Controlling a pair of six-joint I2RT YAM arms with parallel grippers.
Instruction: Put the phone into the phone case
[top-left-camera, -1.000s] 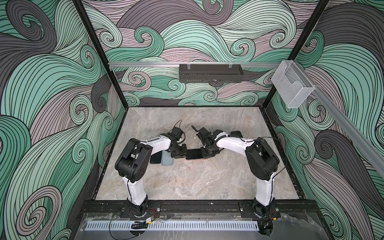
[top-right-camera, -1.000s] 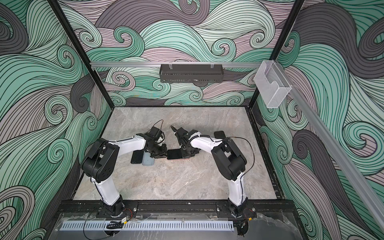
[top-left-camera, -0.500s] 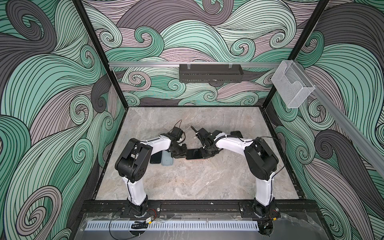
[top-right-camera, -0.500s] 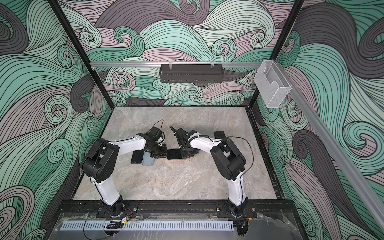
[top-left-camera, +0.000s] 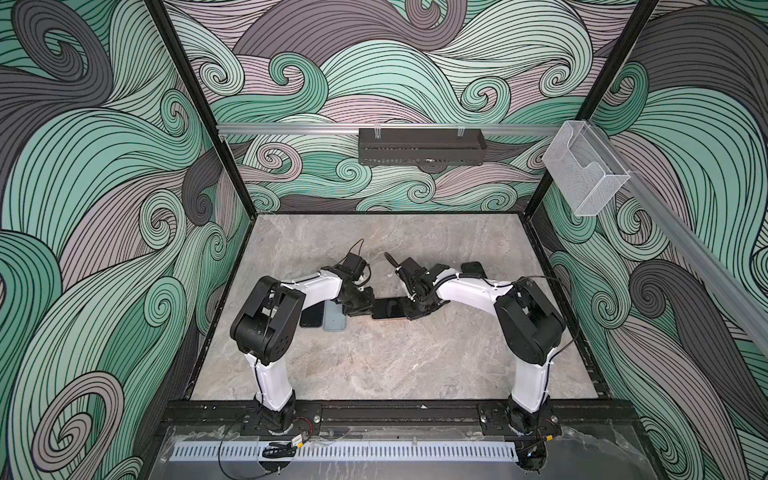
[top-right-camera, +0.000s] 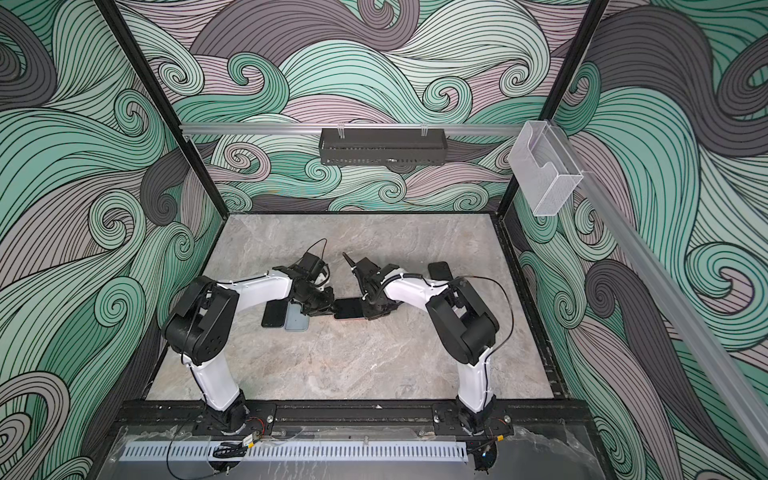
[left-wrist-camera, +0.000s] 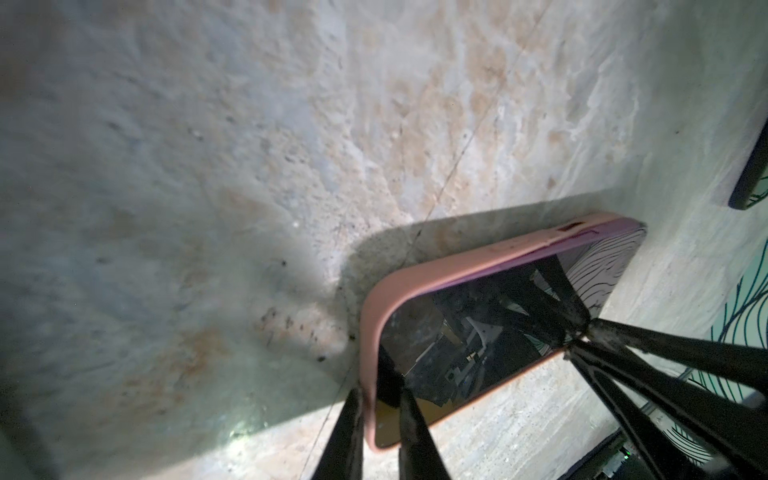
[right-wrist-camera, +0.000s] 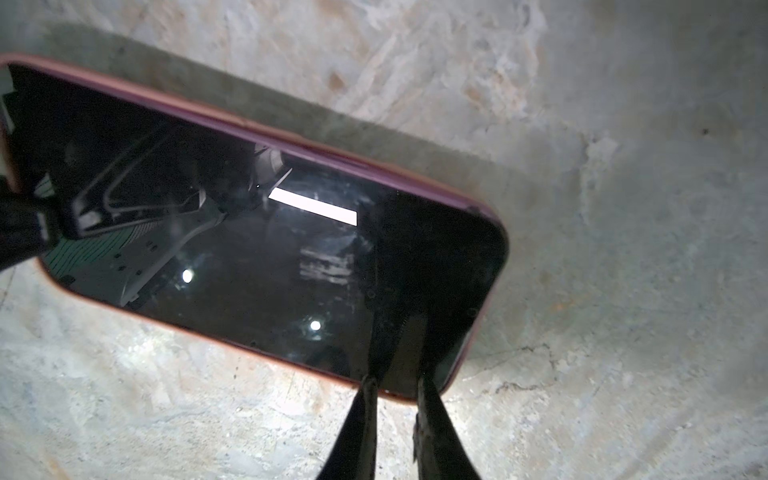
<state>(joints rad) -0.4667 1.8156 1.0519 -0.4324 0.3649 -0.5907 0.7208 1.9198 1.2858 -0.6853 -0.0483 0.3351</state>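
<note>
Phone: a black-screened phone (right-wrist-camera: 249, 249) is seen lying screen up, partly inside the pink phone case (left-wrist-camera: 478, 257). It sits at ctr of the tabletop (top-left-camera: 374, 365), btwn the two arms.
Case fit: the pink rim is seen wrapped round the left gripper's end, but the phone's purple side stands above the rim along one long edge & at the corner by the right gripper's end. The bit of rim under the right gripper's fingers is hidden.
Left gripper: the left gripper (left-wrist-camera: 376, 386) is clamped on the case's short-end rim, w/ one finger outside the wall and one on the glass.
Right gripper: the right gripper (right-wrist-camera: 395, 380) is held w/ fingers slightly apart & nothing btwn them. Its tips are set on the long edge near the opposite end, so pressing-down is judged likely.
Done: insertion is judged only partial.
Left to do: the raised end is to be pressed home, then both grippers are to be let go & drawn back.
Other items: a grey-blue slab (top-left-camera: 334, 322) & a dark slab (top-left-camera: 311, 318) are seen just beside the left arm, and another dark slab (top-left-camera: 473, 268) near the right arm. None is touched, and none is judged part of this step.
</note>
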